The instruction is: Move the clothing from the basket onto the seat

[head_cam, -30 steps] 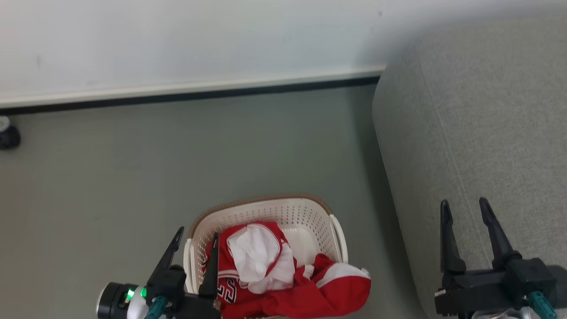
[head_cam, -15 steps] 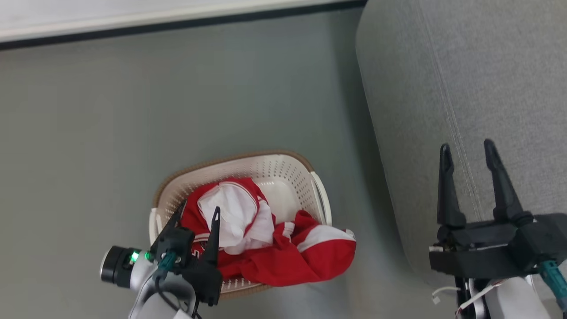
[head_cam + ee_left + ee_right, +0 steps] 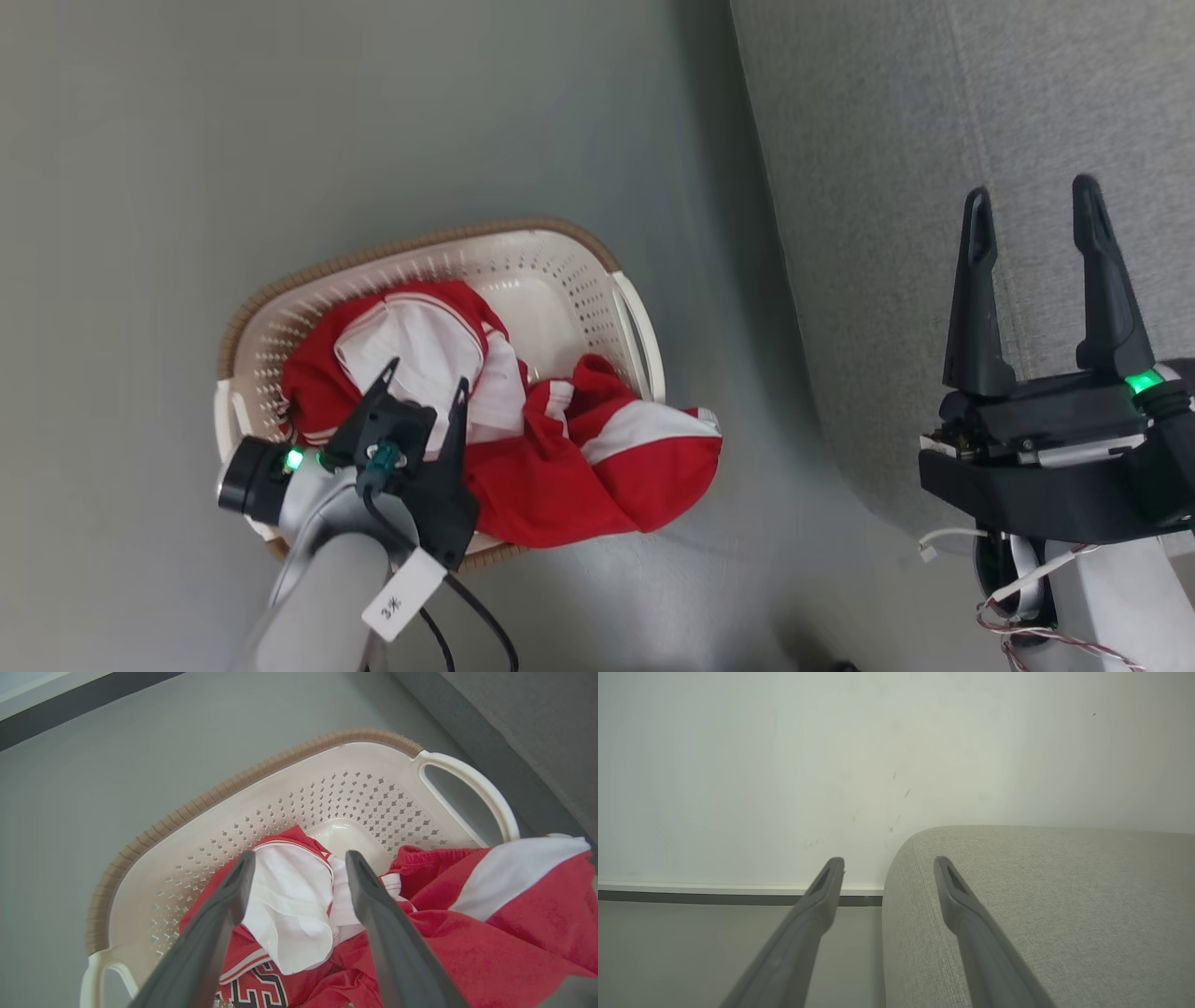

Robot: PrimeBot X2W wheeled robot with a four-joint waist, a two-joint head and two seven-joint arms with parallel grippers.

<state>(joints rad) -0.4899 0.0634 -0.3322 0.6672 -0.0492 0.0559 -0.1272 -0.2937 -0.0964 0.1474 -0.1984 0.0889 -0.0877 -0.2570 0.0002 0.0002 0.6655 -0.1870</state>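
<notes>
Left claw (image 3: 427, 373) has advanced, spread, over clothing (image 3: 579, 467) in the basket (image 3: 560, 271); right claw (image 3: 1032, 187), three o'clock, spread above the seat (image 3: 887, 140).

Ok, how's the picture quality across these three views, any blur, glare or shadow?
Head view: sharp, evenly lit, with a soft shadow on the floor beside the seat. Left wrist view: clothing crisp, the left gripper soft-edged up close. Right wrist view: pale, washed-out wall, low contrast.

Perforated plastic basket (image 3: 569, 280), soft cloth clothing (image 3: 579, 467), matt woven seat (image 3: 887, 187)
</notes>
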